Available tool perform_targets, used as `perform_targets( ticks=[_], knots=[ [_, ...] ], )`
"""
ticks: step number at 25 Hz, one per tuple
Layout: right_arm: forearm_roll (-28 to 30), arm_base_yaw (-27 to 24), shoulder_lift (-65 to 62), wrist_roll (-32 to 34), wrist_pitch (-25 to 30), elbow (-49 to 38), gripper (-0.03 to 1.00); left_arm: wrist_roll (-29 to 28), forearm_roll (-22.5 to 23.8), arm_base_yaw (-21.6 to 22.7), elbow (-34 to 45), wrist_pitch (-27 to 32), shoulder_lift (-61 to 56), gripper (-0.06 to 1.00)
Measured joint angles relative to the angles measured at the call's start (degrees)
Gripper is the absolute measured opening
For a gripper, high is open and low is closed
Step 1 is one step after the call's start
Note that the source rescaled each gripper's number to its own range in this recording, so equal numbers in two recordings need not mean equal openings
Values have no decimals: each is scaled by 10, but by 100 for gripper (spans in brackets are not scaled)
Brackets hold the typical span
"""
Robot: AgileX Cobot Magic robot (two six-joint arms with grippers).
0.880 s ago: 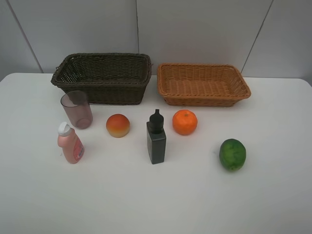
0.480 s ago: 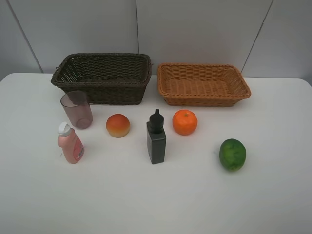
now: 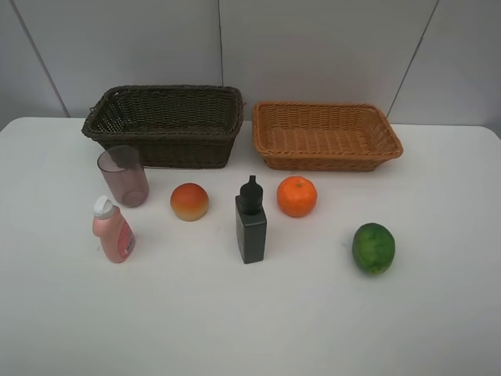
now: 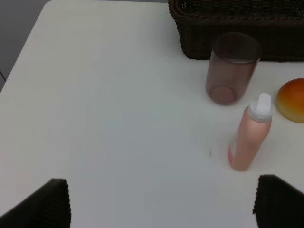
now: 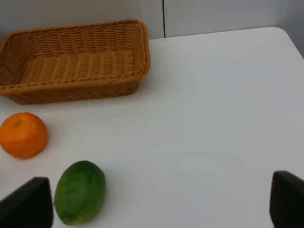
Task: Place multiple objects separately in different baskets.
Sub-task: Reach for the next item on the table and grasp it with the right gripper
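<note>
On the white table stand a purplish cup (image 3: 123, 175), a pink bottle (image 3: 113, 230), a peach-like fruit (image 3: 189, 201), a black bottle (image 3: 250, 222), an orange (image 3: 297, 196) and a green fruit (image 3: 373, 247). Behind them sit the dark brown basket (image 3: 166, 121) and the tan basket (image 3: 325, 135), both holding nothing. My left gripper (image 4: 164, 204) is open above bare table short of the pink bottle (image 4: 249, 134) and the cup (image 4: 232, 68). My right gripper (image 5: 159, 202) is open, with the green fruit (image 5: 80, 191) just inside one finger. Neither arm shows in the exterior high view.
The table's left edge (image 4: 23, 61) runs near the left gripper, and its right corner (image 5: 285, 35) lies beyond the right gripper. A grey panelled wall (image 3: 313, 47) rises behind the baskets.
</note>
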State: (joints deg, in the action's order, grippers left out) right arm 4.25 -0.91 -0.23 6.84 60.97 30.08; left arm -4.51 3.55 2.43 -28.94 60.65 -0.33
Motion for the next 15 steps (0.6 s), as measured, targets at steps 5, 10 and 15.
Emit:
perform_targets(
  ticks=[5,10,15],
  knots=[
    [0,0,0,0,0,0,100,0,0,0,0,0,0,100],
    [0,0,0,0,0,0,100,0,0,0,0,0,0,100],
    [0,0,0,0,0,0,100,0,0,0,0,0,0,100]
  ],
)
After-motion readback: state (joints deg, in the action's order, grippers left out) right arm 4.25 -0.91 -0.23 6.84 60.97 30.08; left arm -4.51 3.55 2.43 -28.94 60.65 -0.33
